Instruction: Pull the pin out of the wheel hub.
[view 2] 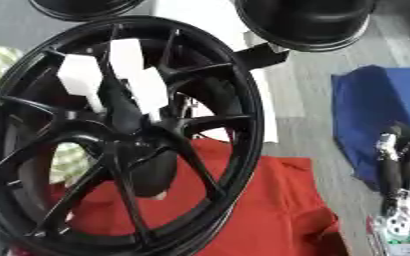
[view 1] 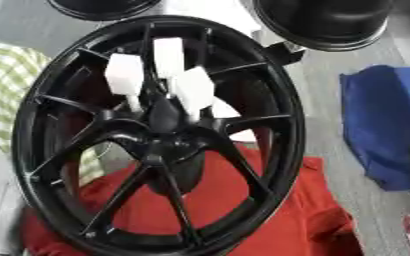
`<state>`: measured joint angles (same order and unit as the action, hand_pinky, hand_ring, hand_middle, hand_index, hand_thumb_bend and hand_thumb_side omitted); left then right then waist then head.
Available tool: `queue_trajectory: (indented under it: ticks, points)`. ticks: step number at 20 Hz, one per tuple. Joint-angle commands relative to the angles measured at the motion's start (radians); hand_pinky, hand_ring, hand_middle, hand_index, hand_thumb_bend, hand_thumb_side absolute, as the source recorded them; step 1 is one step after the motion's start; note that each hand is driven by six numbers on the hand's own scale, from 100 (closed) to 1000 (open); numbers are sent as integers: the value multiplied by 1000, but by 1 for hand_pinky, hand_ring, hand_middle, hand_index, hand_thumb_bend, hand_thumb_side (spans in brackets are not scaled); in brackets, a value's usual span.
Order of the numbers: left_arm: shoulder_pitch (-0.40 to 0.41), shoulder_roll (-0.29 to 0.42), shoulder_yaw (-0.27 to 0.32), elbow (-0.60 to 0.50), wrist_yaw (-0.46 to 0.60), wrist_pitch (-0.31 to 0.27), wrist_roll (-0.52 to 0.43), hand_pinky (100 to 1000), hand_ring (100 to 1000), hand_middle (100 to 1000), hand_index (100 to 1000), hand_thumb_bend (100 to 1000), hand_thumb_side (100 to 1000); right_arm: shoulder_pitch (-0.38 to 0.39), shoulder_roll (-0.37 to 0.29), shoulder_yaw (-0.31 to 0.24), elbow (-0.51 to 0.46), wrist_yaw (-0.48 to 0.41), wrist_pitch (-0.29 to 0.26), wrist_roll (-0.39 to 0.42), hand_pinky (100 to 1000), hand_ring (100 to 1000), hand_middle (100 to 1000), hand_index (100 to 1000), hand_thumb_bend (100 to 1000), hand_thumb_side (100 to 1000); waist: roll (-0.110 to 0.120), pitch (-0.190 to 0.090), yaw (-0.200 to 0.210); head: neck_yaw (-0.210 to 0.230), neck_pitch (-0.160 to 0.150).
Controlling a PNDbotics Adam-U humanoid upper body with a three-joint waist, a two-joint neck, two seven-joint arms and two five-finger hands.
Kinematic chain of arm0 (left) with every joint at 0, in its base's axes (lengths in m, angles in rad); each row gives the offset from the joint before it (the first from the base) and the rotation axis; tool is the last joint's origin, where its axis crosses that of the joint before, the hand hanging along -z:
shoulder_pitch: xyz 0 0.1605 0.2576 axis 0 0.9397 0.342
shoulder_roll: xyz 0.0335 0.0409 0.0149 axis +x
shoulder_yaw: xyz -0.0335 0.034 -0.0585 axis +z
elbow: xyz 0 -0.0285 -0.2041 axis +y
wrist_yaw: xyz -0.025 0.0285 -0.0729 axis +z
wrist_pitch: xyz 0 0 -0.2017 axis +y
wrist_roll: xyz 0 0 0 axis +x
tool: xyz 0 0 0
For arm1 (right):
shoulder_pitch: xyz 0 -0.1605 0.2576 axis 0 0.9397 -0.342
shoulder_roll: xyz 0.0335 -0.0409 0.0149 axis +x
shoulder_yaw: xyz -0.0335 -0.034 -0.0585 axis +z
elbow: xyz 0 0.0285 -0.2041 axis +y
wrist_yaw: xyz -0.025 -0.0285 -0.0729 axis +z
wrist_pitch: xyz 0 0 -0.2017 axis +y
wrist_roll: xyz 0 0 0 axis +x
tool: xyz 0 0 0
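A big black spoked wheel hub (view 1: 64,125) stands tilted on edge and fills the middle of both views. Three white block-shaped pins (view 1: 125,75) (view 1: 168,56) (view 1: 194,90) stick out of its centre, just above the black hub cap (view 1: 163,117). My right hand (view 2: 390,167) shows at the right edge, fingers up and relaxed, well away from the wheel and holding nothing. My left hand shows in neither view. A dark shape behind the spokes under the centre is too hidden to make out.
A red cloth (view 1: 313,220) lies under the wheel's lower half, a blue cloth (view 1: 388,115) to the right, and a green checked cloth (view 1: 3,80) at the left. Two more black rims (view 1: 331,25) (view 1: 99,7) sit at the far edge.
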<state>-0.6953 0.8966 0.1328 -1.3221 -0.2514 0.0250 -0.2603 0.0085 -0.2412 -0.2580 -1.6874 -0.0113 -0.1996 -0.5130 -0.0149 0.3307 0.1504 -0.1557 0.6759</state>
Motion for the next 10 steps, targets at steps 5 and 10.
queue_trajectory:
  ticks: [5,10]
  points:
    - [-22,-31,13,-117,172,15,133,671,592,559,781,100,503,-9,-29,-4,-28,-13,-2,-2,662,758,606,774,100,629,3,-23,2,-5,0]
    - [2,-201,-39,-317,461,-46,282,656,568,547,781,100,586,-30,-38,12,-22,-28,-2,11,663,760,608,776,100,624,-6,-21,-6,6,-15]
